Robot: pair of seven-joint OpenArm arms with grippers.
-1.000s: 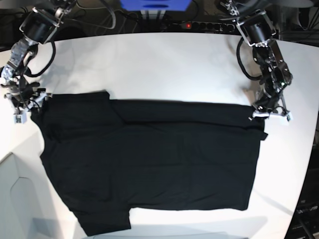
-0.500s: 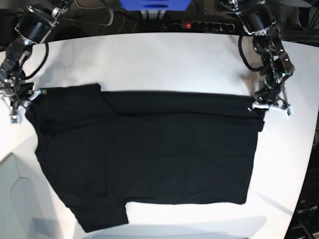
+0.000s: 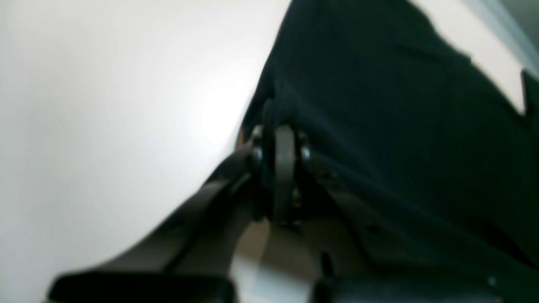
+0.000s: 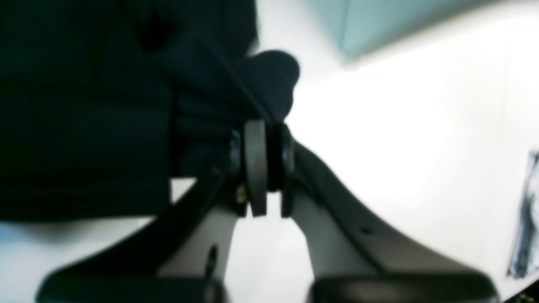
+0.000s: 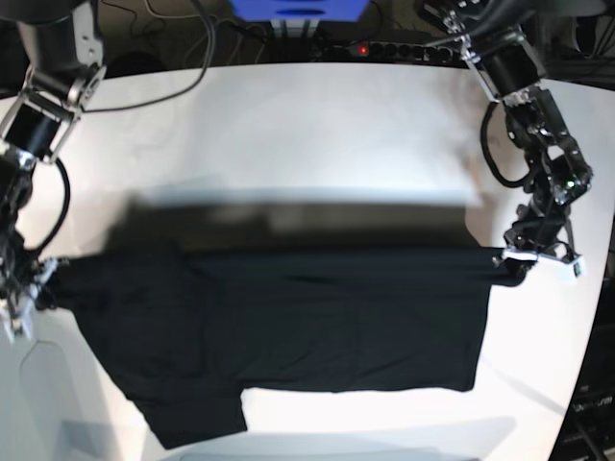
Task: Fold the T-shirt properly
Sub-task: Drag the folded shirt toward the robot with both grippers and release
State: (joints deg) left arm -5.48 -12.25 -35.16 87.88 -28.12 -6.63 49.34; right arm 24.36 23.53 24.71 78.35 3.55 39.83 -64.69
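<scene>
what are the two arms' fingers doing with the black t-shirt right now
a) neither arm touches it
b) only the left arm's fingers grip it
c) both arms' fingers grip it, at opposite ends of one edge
c, the left fingers and right fingers are each closed on the black T-shirt, at opposite ends of its far edge

T-shirt [image 5: 317, 331] lying on counter [image 5: 317, 125], spread wide from side to side. Far edge of T-shirt running between two pairs of jaws: right jaws [image 5: 43, 288] sitting at its left corner in base view, left jaws [image 5: 514, 261] at its right corner. Bare counter stretching behind T-shirt. One part of T-shirt poking out nearest to camera, on left side of base view.
</scene>
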